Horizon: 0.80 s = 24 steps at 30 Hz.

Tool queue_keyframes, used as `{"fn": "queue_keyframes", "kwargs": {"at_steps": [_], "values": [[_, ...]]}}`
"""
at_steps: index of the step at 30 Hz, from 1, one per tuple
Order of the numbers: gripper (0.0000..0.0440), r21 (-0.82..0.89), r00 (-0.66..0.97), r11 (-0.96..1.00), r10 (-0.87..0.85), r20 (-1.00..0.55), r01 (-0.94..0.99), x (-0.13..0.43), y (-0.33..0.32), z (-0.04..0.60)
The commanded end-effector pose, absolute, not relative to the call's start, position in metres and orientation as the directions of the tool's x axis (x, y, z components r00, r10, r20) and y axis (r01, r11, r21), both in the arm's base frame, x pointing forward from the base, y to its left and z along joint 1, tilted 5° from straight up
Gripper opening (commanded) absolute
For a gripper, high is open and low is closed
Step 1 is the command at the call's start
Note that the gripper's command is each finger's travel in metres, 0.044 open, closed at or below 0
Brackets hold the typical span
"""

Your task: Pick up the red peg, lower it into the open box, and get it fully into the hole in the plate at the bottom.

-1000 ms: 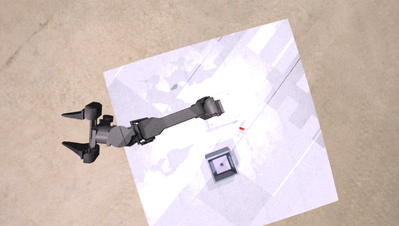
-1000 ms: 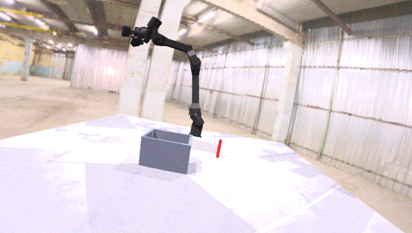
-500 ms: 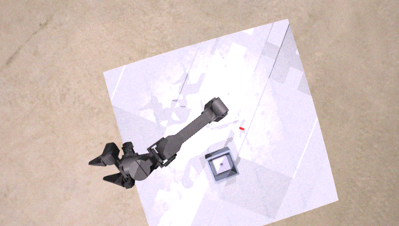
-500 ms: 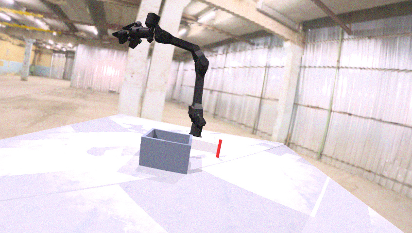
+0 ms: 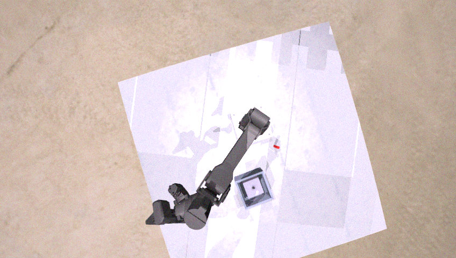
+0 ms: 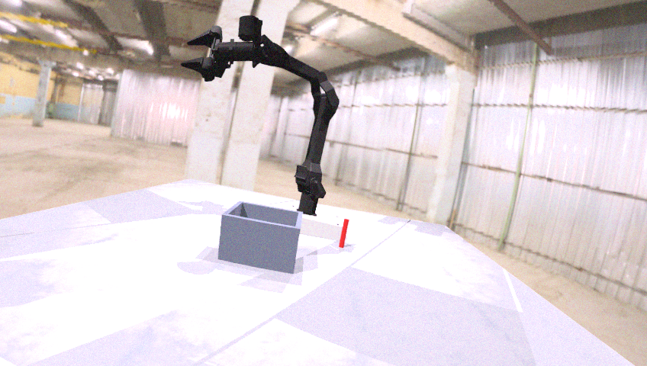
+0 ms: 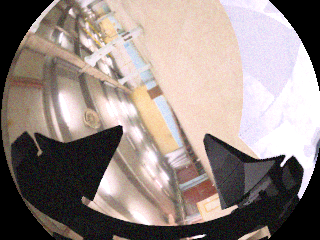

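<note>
- Exterior view: we see the slim red peg (image 5: 276, 147) (image 6: 343, 233) standing on the pale, patchy tabletop (image 5: 320, 198) (image 6: 385, 299) (image 7: 265, 50), to the right of the open blue-grey box (image 5: 269, 188) (image 6: 259, 240) and apart from it.
- We judge the step in hand to be the approach, before any grasp; the peg is out of the box, so both lift and insertion remain to be done.
- Our black parallel-jaw gripper (image 5: 147, 222) (image 6: 185, 54) (image 7: 164, 133) has its fingers spread wide with nothing between them. It hangs high on the left, pointing left, away from the peg.
- For the next move, we think the black arm (image 5: 236, 153) (image 6: 320, 122) must swing right, turn the fingers downward and descend around the peg. A sideways brush could topple it.
- We read the peg's long axis as vertical: its edges run nearly parallel to the box's corners, one end up, the other on the tabletop. We cannot tell its two ends apart.
- From the top, we see the pale square plate (image 5: 249, 191) in the box, its dark round hole (image 5: 253, 187) near the middle. That upright axis should suit the hole, if our grip keeps it straight.

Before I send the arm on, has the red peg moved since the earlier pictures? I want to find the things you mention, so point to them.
No; the red peg (image 5: 276, 147) (image 6: 343, 233) stands in the same place beside the open box (image 5: 268, 187) (image 6: 259, 242) in the top and exterior views.
</note>
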<state>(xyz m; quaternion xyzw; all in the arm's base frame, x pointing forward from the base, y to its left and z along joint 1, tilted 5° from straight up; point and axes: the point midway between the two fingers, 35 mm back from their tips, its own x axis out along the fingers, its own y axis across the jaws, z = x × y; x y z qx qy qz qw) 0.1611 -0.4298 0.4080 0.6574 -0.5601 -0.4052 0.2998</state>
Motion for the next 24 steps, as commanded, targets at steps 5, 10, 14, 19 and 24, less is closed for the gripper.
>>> {"fn": "queue_keyframes", "kwargs": {"at_steps": [5,10,14,19,24], "values": [[0.044,0.891,0.191,-0.342,-0.936,-0.296,-0.3,0.213,-0.384,0.386],[0.044,0.9,0.281,-0.408,-0.891,-0.356,-0.154,0.242,-0.348,0.372],[0.044,0.897,0.345,-0.441,-0.847,-0.404,-0.032,0.262,-0.318,0.362],[0.044,0.881,0.415,-0.457,-0.783,-0.464,0.122,0.283,-0.279,0.348],[0.0439,0.852,0.471,-0.446,-0.71,-0.524,0.275,0.298,-0.239,0.333]]}}
